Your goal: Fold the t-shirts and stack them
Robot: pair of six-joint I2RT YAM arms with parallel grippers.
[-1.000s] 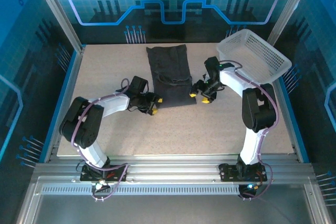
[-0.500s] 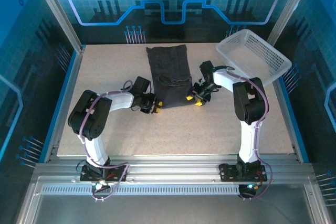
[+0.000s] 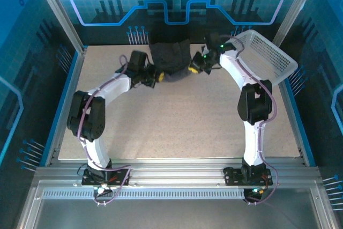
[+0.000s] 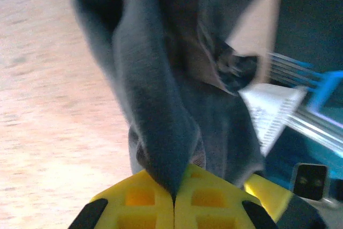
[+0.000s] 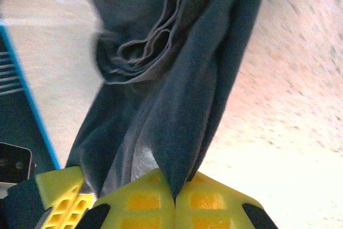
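The dark t-shirt point(image 3: 170, 58) is seen bunched at the far edge of the table point(image 3: 177, 127), between the two arms and just left of the white basket point(image 3: 268, 57). The left claw point(image 3: 156, 76) is clamped onto the shirt's left side, and in the left wrist view a fold of cloth is pinched between its yellow pads point(image 4: 139, 199), which are pressed together. The right claw point(image 3: 194, 69) is closed in the same way on the shirt's right side, with dark fabric gripped between its pads. From both claws the cloth is drawn out in loose gathered folds.
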